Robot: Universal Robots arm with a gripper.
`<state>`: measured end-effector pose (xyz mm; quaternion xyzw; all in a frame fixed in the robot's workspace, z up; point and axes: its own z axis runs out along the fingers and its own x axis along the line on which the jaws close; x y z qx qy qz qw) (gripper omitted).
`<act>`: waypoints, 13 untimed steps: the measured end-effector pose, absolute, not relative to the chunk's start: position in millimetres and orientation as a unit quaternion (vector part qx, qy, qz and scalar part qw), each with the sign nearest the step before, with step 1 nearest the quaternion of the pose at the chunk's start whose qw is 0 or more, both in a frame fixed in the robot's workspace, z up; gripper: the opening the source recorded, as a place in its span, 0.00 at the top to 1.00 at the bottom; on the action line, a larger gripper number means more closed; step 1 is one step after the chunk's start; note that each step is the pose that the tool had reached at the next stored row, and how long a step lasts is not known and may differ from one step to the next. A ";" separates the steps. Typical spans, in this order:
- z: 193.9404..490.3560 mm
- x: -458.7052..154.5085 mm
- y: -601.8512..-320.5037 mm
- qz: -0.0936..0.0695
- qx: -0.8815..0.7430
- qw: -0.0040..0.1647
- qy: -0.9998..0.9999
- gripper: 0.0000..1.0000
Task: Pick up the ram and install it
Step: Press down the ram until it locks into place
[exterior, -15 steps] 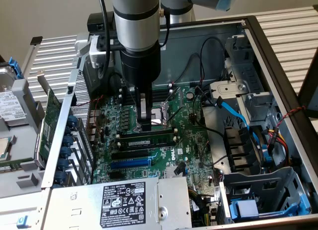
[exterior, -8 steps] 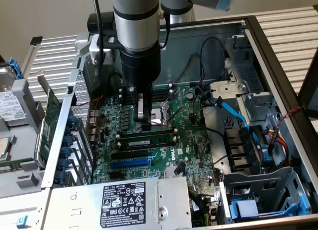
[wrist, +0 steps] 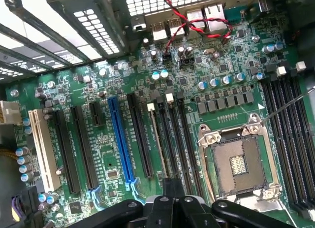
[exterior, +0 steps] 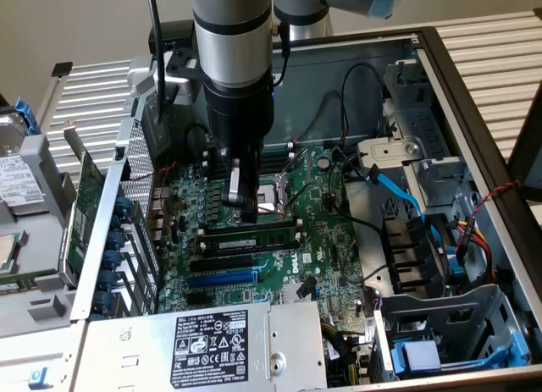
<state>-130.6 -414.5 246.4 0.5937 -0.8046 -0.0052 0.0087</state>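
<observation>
The arm stands straight down into the open computer case [exterior: 474,96], which lies on its side so that the motherboard [exterior: 322,231] faces up and can be reached from above. Its claw [exterior: 241,207] hangs low over the board, just beside the bare CPU socket [exterior: 275,197], with the fingers drawn together and nothing between them that I can make out.

The ram [exterior: 250,237] looks to be the green stick already lying in one of the memory slots just in front of the claw in the exterior view, level with the slot; whether it is fully clicked home I cannot tell. In the wrist view the same slot, with its white end clip, holds a thin pale edge [wrist: 156,139] beside empty black slots [wrist: 173,139].

A wider green expansion card [exterior: 85,210] stands outside the case wall on the exterior view's left, out of the way of the work.
</observation>
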 end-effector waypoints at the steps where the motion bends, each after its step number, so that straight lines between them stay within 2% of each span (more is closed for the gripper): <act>1: 246.4 -130.6 -414.6 -0.005 0.587 0.009 -0.809 0.89; 13: 246.3 -130.6 -414.6 -0.006 0.506 0.008 -0.862 0.89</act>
